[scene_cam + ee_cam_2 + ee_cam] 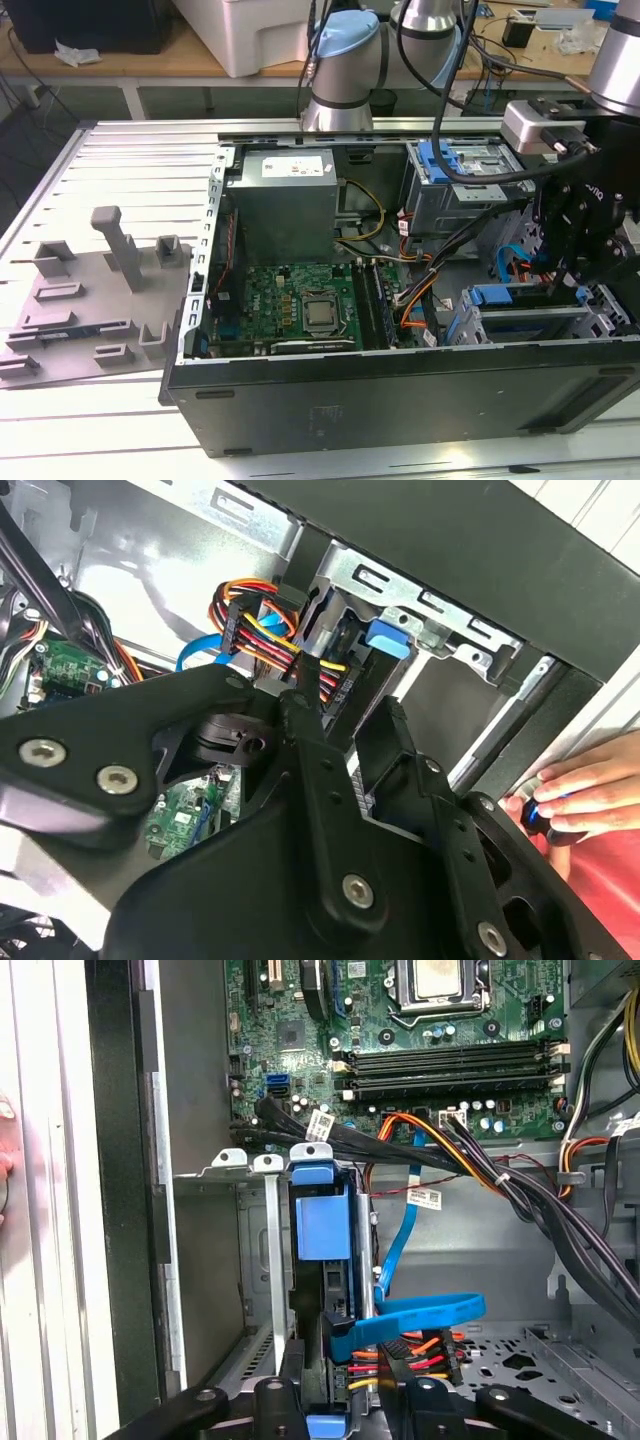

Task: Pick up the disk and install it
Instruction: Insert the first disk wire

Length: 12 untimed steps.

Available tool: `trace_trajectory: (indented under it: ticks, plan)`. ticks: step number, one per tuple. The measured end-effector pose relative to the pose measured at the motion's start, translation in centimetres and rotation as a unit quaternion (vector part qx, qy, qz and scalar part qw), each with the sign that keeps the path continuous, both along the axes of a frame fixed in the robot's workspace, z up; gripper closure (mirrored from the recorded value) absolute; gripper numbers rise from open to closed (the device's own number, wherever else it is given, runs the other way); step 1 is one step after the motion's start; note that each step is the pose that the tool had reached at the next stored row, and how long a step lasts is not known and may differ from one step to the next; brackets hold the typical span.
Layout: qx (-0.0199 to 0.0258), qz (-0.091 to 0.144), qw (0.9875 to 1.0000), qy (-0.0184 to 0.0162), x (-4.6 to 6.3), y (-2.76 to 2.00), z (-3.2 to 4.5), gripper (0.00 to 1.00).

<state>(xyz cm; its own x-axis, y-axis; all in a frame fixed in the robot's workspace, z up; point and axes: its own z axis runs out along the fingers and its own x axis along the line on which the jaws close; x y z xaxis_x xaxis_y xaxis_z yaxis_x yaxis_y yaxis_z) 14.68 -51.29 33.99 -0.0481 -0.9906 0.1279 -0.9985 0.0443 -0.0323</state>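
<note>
The disk (322,1225) stands on edge in a slot of the grey metal drive cage (230,1165), its blue rail end level with the cage's tabs. In the exterior view the disk (505,296) shows as a blue strip in the cage (520,330) at the case's front corner, on that view's right. My black gripper (572,285) hangs over the cage's right end. In both wrist views the gripper (330,1370) (345,695) straddles the disk's near end, one finger to each side, part open and not closed on it.
A blue data cable (430,1310) and an orange-red-yellow power plug (405,1360) lie beside the disk. A black cable bundle (560,1220) crosses nearby. The motherboard (300,300), power-supply box (285,200) and upper cage with blue bracket (440,160) fill the case. A person's hand (590,790) rests outside.
</note>
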Motion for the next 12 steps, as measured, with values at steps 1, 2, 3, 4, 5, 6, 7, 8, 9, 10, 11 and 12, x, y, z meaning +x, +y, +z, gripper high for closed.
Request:
trace_trajectory:
  ticks: [1, 2, 3, 4, 5, 6, 7, 8, 9, 10, 11, 12]
  plan:
    - [-0.0001, 0.0, 1.0, 0.0, 0.0, 0.0, 0.05, 0.58]
    - [-0.0001, 0.0, 1.0, 0.0, 0.0, 0.0, 0.09, 0.58]
    - [-0.0001, 0.0, 1.0, 0.0, 0.0, 0.0, 0.18, 0.58]
    - [-0.0002, 0.0, 1.0, 0.0, 0.0, 0.0, 0.27, 0.58]
    - [-0.0003, 0.0, 1.0, 0.0, 0.0, 0.02, 0.35, 0.58]
    - [-0.0008, 0.0, 1.0, 0.0, 0.0, 0.06, 0.41, 0.58]
    - [-0.0016, 0.0, 1.0, 0.0, 0.0, 0.14, 0.47, 0.58]
    - [-0.003, 0.0, 1.0, 0.0, 0.0, 0.27, 0.54, 0.58]
    - [-0.0048, 0.0, 1.0, 0.0, 0.0, 0.42, 0.61, 0.58]
    - [-0.0066, -0.001, 1.0, 0.0, 0.0, 0.55, 0.68, 0.58]
    - [-0.0091, -0.001, 1.0, 0.0, 0.0, 0.72, 0.78, 0.58]
    - [-0.0115, -0.001, 0.9999, 0.0, 0.0, 0.87, 0.89, 0.58]
